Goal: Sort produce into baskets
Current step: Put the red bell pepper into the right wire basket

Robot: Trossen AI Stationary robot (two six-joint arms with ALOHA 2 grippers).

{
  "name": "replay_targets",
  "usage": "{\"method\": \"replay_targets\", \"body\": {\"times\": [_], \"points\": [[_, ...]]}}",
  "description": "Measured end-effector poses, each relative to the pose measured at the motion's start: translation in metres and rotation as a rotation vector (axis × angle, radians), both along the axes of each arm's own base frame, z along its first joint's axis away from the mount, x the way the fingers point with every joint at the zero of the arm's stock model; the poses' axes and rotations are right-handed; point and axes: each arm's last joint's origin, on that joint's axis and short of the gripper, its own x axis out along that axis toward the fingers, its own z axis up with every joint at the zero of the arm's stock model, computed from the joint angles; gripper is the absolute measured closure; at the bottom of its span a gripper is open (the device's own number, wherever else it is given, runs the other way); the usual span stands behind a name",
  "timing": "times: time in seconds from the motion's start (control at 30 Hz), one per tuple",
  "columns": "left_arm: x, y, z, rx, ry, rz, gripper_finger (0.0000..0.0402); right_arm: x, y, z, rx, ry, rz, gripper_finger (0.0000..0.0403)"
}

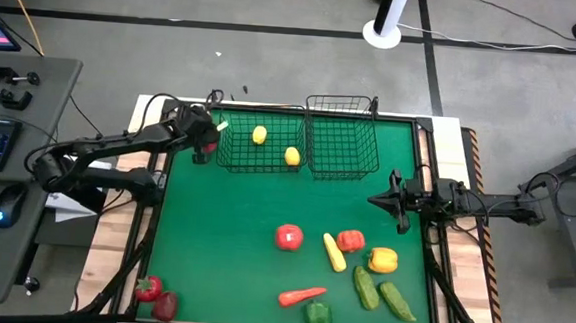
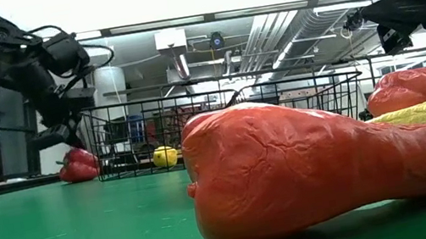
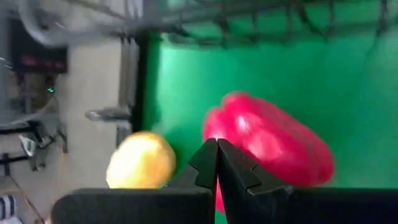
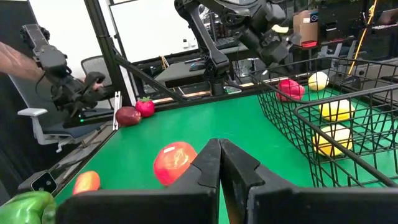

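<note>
Left gripper (image 1: 207, 137) hovering at the outer end of the left basket (image 1: 259, 146), fingers pressed together, nothing between them. Just beneath it, a red pepper (image 1: 200, 156) on the green mat (image 1: 223, 238), beside the basket wall, not inside. Seen from the left wrist, the same red pepper (image 3: 267, 149) lying just past the closed fingertips, long axis slanting across the mat; which end bears the stem cannot be told. Two lemons (image 1: 259, 135) inside that basket.

Right gripper (image 1: 378, 199) clenched on nothing, hanging in the air by the right edge of the mat, just off the corner of the right basket (image 1: 342, 137), pointing toward the mat's middle. Ahead of its tips, a red tomato (image 1: 288, 238). Nearer its side, a cluster: yellow corn cob (image 1: 334, 253) lying lengthwise with its axis slanted, a red pepper (image 1: 350, 241) touching it, an orange-yellow pepper (image 1: 383, 259), two cucumbers (image 1: 365, 287) side by side, both slanted alike. Carrot (image 1: 302, 297) lying nearly crosswise, thin end toward the cucumbers; green pepper (image 1: 319, 317) just below it. Two red pieces (image 1: 156, 296) well apart from both grippers, at the mat's near-left corner.
</note>
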Motion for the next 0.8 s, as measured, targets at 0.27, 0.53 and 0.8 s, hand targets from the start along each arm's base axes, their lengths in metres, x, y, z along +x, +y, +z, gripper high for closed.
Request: {"method": "replay_targets", "body": {"times": [0.27,0.53,0.8], "points": [[0.001,0.012,0.006,0.081,-0.063,0.033,0.0401,0.000,0.000,0.000,0.000,0.000,0.000,0.0402],[-0.002,0.017,-0.011,-0.057,-0.035,0.034,0.0401,0.000,0.000,0.000,0.000,0.000,0.000,0.0402],[-0.001,0.008,-0.014,-0.151,-0.034,0.086,0.0401,0.000,0.000,0.000,0.000,0.000,0.000,0.0402]]}}
